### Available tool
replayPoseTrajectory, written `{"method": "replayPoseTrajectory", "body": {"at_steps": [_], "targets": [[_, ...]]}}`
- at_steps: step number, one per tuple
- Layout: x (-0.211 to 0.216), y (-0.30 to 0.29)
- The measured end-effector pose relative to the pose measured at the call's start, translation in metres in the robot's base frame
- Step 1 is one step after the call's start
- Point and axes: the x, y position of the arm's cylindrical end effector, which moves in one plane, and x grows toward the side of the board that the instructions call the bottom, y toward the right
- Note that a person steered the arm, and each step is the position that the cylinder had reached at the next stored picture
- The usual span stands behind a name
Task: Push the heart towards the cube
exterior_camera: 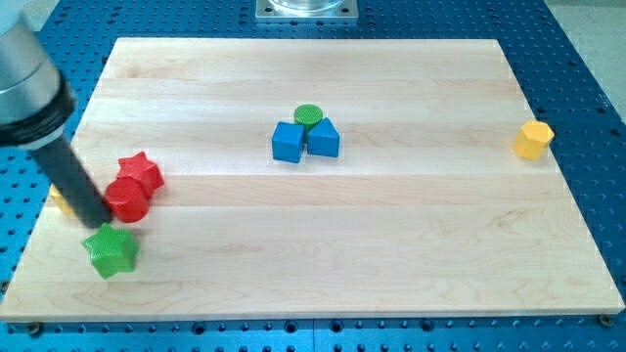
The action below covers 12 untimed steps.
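A blue cube [287, 142] sits near the board's middle. It touches a blue triangular block [324, 139] on its right, and a green cylinder [309, 115] stands just behind them. My rod comes down from the view's top left, and my tip [99, 221] rests on the board at the left side. It is just left of a red cylinder [128, 198] and just above a green star [111, 250]. A red star [141, 171] touches the red cylinder. A small yellow block [60, 202] peeks out left of the rod. It is mostly hidden, so I cannot tell its shape.
A yellow hexagonal block [533, 140] stands near the board's right edge. The wooden board [391, 244] lies on a blue perforated table [597, 59]. The board's left edge is close to my tip.
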Motion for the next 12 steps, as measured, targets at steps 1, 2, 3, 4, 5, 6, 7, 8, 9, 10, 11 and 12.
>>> {"method": "replayPoseTrajectory", "body": {"at_steps": [1, 2, 3, 4, 5, 6, 7, 8, 9, 10, 11, 12], "targets": [[0.005, -0.003], [0.021, 0.015], [0.028, -0.029], [0.01, -0.06], [-0.046, -0.064], [-0.082, -0.063], [-0.082, -0.063], [-0.082, -0.063], [-0.068, -0.063], [-0.039, -0.07], [-0.035, -0.074], [-0.043, -0.073]]}}
